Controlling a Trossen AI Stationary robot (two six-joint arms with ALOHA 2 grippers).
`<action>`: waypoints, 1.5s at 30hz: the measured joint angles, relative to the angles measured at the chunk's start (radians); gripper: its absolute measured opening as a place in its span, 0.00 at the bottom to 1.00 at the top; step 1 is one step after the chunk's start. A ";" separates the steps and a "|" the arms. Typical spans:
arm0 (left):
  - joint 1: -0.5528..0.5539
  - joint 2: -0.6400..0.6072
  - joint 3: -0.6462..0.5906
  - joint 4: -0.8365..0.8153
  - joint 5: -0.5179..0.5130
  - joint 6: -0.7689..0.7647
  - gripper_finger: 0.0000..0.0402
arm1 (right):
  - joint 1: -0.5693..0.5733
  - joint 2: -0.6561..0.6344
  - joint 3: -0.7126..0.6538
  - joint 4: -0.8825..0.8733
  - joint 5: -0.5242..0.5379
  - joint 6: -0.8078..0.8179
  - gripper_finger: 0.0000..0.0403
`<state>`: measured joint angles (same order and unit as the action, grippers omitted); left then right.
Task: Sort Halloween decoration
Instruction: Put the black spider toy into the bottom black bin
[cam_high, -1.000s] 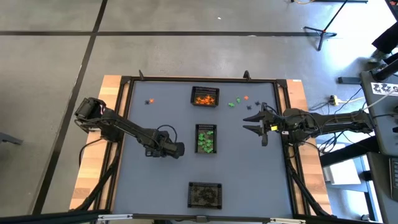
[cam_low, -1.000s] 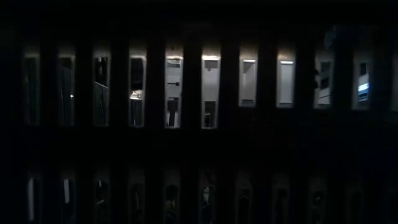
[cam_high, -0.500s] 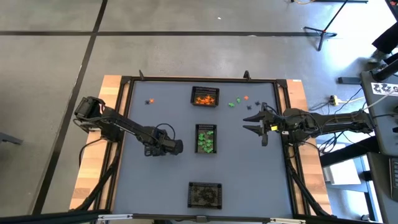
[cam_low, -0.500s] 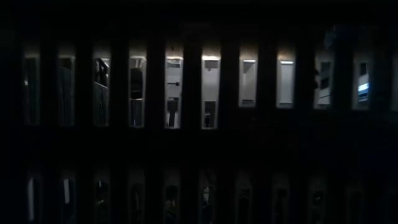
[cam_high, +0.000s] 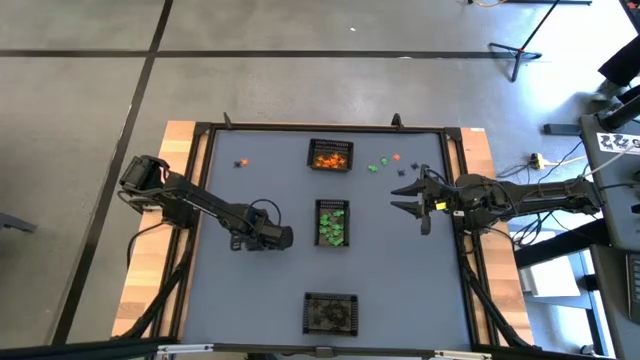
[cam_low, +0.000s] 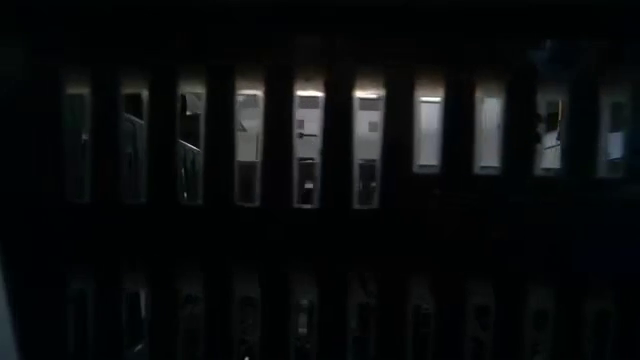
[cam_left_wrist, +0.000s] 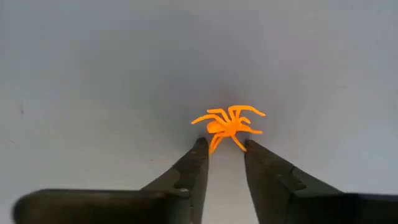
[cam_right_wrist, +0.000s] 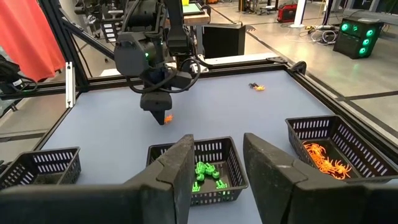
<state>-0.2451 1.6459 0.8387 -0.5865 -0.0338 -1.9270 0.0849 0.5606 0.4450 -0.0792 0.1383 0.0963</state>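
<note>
From the high view, the left pincer (cam_high: 284, 237) is down on the grey bench (cam_high: 250, 300), just left of the middle basket (cam_high: 331, 222), which holds green trinkets. The far basket (cam_high: 330, 155) carries orange ones, and the near basket (cam_high: 329, 312) holds dark pieces. Loose trinkets (cam_high: 383, 163) lie on the bench right of the orange basket, and another small pair (cam_high: 241, 163) lies toward the far left. The right pincer (cam_high: 412, 199) hovers at the right side of the bench, waiting.

The low view is nearly all dark, looking through black mesh; nothing useful there.

On the left wrist view, here's the action: an orange spider (cam_left_wrist: 227, 124) lies on the bench right at the fingertips (cam_left_wrist: 200, 147), jaws narrowed to a small gap with the spider's legs between them. Whether they have actually caught it, I cannot tell. To do this well, the tips want to close squarely on the body, not a thin leg, then lift straight up.

On the right wrist view, the right pincer's own fingers (cam_right_wrist: 177, 162) stand apart, holding nothing. Ahead sit the green basket (cam_right_wrist: 180, 152), the orange basket (cam_right_wrist: 320, 127) and a mesh basket (cam_right_wrist: 43, 163) whose contents don't show.
</note>
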 joint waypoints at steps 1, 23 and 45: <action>0.000 0.000 0.000 0.001 0.000 0.000 0.21 | 0.000 0.000 0.000 0.000 0.000 0.000 0.34; -0.009 -0.010 0.014 0.089 0.090 0.032 0.00 | 0.000 0.000 0.000 0.000 0.000 0.000 0.34; -0.203 0.022 0.171 0.606 -0.049 0.397 0.00 | 0.000 0.000 0.000 0.000 0.000 0.000 0.34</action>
<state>-0.4478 1.6674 1.0096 0.0197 -0.0824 -1.5298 0.0849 0.5606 0.4450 -0.0788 0.1383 0.0963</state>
